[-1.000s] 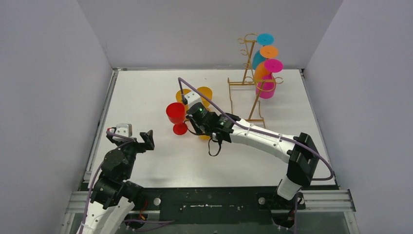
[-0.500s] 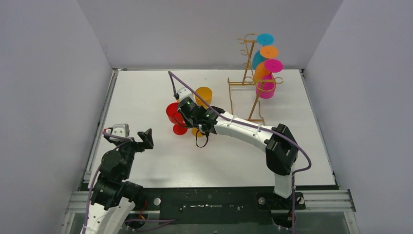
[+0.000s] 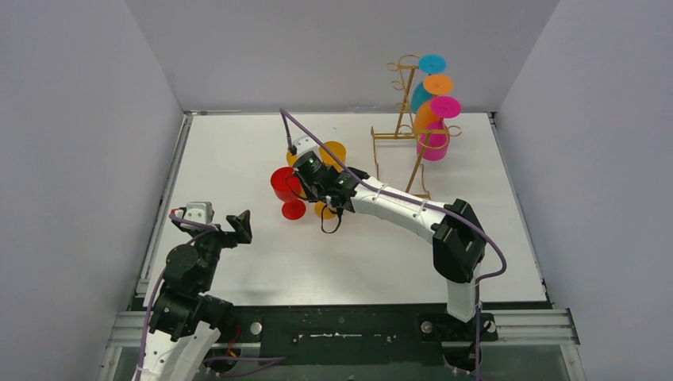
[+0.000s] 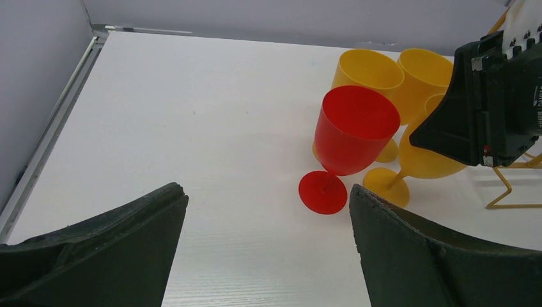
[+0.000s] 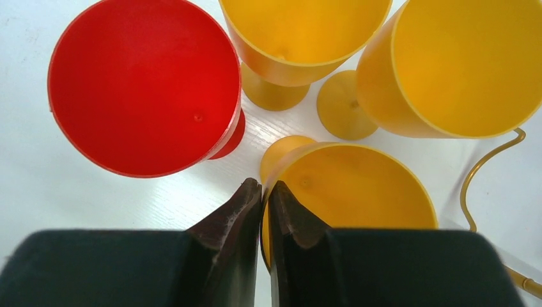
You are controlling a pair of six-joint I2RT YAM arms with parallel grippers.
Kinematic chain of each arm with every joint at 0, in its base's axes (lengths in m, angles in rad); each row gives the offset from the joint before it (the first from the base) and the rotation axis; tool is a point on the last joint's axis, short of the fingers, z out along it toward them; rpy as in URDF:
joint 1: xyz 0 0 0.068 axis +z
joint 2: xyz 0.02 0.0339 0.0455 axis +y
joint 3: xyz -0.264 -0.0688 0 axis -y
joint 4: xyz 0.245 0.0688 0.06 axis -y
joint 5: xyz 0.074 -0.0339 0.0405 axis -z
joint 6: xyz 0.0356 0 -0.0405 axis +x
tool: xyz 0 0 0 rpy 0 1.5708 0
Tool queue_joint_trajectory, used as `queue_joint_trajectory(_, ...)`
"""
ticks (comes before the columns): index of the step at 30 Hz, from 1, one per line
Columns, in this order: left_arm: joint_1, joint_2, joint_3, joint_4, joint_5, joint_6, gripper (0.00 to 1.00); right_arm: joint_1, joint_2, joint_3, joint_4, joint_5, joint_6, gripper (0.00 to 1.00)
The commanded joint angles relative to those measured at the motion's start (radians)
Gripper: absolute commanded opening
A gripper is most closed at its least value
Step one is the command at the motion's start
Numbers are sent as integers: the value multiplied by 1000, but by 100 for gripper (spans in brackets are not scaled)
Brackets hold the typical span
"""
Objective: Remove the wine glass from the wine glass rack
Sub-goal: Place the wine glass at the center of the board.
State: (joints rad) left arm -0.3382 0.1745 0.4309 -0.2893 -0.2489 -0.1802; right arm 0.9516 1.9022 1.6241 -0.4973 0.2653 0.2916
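The gold wire wine glass rack (image 3: 409,127) stands at the back right with cyan (image 3: 432,63), orange (image 3: 438,83) and magenta (image 3: 444,107) glasses hanging on it. My right gripper (image 5: 265,187) is shut on the rim of a yellow wine glass (image 5: 358,185), one finger inside the bowl and one outside. That glass leans, with its foot (image 4: 383,187) at or just above the table. A red glass (image 3: 284,182) stands just left of it. My left gripper (image 4: 268,198) is open and empty at the near left.
Two more yellow glasses (image 5: 300,32) (image 5: 460,64) stand close behind the held one. The red glass (image 5: 144,83) is a finger's width from my right gripper. A loop of the rack's base wire (image 5: 486,166) lies to the right.
My right arm has carried the yellow glass left and a little away from me, up beside the red glass, and its elbow has swung left. The left arm has barely moved.
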Motion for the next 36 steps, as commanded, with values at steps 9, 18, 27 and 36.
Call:
queue_joint_trajectory(9, 17, 12, -3, 63, 51, 9, 97, -13, -3, 82, 2, -63, -26, 25)
queue_joint_trajectory(18, 37, 34, -6, 79, 80, 10, 97, -11, -33, 109, -15, -87, -28, 25)
queue_joint_trajectory(27, 48, 35, -5, 78, 92, 10, 97, 3, -125, 145, -66, -73, -29, 30)
queue_joint_trajectory(36, 48, 96, -1, 84, 39, 15, 97, 7, -403, 89, -6, -136, 33, 46)
